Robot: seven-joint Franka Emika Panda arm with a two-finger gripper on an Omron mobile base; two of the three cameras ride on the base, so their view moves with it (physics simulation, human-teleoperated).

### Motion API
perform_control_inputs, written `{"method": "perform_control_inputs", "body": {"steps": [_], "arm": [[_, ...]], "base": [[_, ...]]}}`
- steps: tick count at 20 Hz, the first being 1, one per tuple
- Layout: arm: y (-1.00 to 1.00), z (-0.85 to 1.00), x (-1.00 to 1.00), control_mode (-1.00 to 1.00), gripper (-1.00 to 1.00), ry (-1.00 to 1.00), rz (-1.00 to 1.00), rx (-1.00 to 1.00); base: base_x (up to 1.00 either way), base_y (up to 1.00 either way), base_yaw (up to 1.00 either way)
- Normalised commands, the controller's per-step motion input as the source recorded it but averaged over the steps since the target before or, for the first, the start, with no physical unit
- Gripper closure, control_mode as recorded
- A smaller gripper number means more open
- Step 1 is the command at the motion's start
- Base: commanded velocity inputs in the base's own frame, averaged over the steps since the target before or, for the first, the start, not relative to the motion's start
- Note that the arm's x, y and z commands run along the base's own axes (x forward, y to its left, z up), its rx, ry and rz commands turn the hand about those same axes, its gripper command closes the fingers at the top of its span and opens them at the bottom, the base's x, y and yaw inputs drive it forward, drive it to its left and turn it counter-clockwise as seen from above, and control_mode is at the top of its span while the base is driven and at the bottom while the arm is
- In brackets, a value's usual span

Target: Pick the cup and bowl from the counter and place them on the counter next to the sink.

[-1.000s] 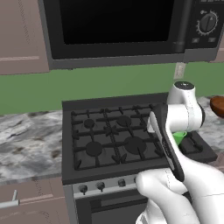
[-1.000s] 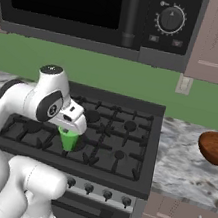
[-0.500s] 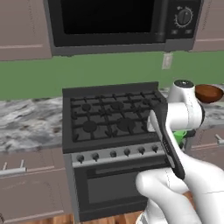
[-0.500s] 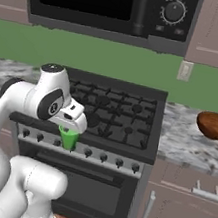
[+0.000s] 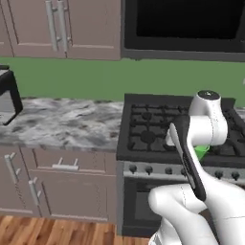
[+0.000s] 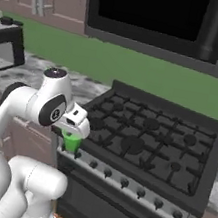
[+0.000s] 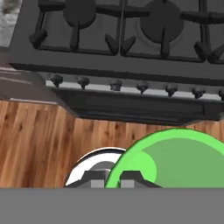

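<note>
My gripper (image 6: 73, 134) is shut on the small bright green cup (image 6: 71, 141) and holds it in the air just in front of the stove's front edge. In the left base view the cup (image 5: 201, 152) peeks out behind the arm's upper link. The hand view looks down into the cup (image 7: 175, 162), with its rim against my gripper (image 7: 113, 178) at the bottom. The marbled counter (image 5: 62, 124) stretches to the left of the stove. The bowl and the sink are out of view.
The black gas stove (image 6: 152, 134) lies ahead, with its knobs (image 7: 116, 84) and oven door above the wood floor (image 7: 39, 140). A dark microwave (image 6: 158, 13) hangs above it. A black appliance (image 6: 8, 45) stands on the counter (image 6: 31, 74) to the left.
The whole picture has shifted: the base has driven left, so the stove slid right and the bowl left the views. The cup stays in my shut gripper.
</note>
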Motion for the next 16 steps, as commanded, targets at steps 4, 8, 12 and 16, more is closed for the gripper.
{"method": "perform_control_inputs", "body": {"steps": [4, 8, 12, 16], "arm": [[0.00, 0.00, 0.00, 1.00, 1.00, 0.00, 0.00, 0.00], [0.00, 0.00, 0.00, 1.00, 1.00, 0.00, 0.00, 0.00], [0.00, 0.00, 0.00, 1.00, 1.00, 0.00, 0.00, 0.00], [0.00, 0.00, 0.00, 1.00, 1.00, 0.00, 0.00, 0.00]], "base": [[0.00, 0.35, 0.84], [-0.04, 0.23, 0.79], [-0.11, 0.31, 0.77], [-0.20, 0.33, 0.74]]}}
